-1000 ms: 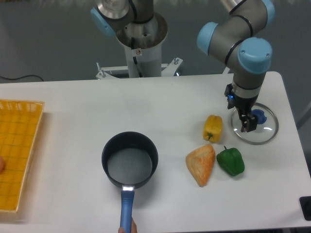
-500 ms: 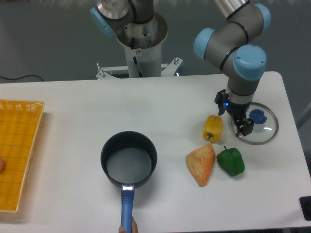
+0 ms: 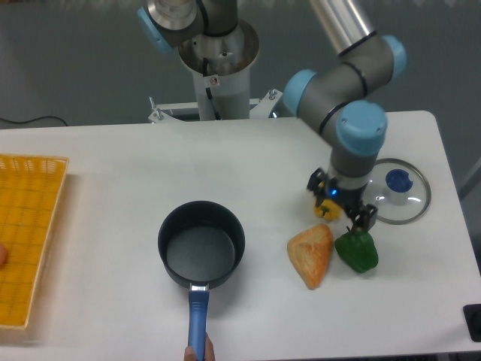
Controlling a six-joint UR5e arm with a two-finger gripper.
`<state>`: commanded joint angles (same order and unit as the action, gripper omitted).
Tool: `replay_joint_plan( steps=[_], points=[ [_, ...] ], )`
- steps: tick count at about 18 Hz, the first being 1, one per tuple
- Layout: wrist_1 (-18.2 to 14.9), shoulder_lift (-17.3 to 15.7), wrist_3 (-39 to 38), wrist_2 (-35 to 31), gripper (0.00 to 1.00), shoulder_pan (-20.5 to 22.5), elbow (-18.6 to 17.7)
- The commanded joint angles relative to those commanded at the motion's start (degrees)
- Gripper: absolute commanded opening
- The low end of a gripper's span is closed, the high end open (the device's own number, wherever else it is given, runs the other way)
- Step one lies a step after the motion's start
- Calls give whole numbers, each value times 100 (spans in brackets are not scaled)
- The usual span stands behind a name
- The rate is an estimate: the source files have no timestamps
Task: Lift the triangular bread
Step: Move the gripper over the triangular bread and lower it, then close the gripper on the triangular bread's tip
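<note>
The triangular bread (image 3: 311, 253), a tan-orange toasted wedge, lies on the white table right of the pot. A green bell pepper (image 3: 357, 250) sits just right of it. The gripper (image 3: 342, 201) hangs above the yellow bell pepper (image 3: 325, 211), which it mostly hides, just up and right of the bread. Its dark fingers (image 3: 365, 218) stand apart and hold nothing; one reaches down near the green pepper's top.
A dark pot (image 3: 201, 244) with a blue handle (image 3: 196, 329) sits left of the bread. A glass lid with a blue knob (image 3: 397, 181) lies at the right. A yellow basket (image 3: 26, 237) stands at the left edge.
The arm has swung left from over the glass lid to above the yellow pepper, which it now covers. Bread and peppers have not moved.
</note>
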<state>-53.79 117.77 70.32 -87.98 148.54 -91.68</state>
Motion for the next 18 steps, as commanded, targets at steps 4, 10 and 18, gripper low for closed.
replay_joint_plan(
  steps=[4,10,18],
  points=[
    [0,220,-151,-26,100,-185,159],
    [-26,457,-133,-149,100,-221,150],
    [-35,580,-98,-387,100,-194,159]
  ],
)
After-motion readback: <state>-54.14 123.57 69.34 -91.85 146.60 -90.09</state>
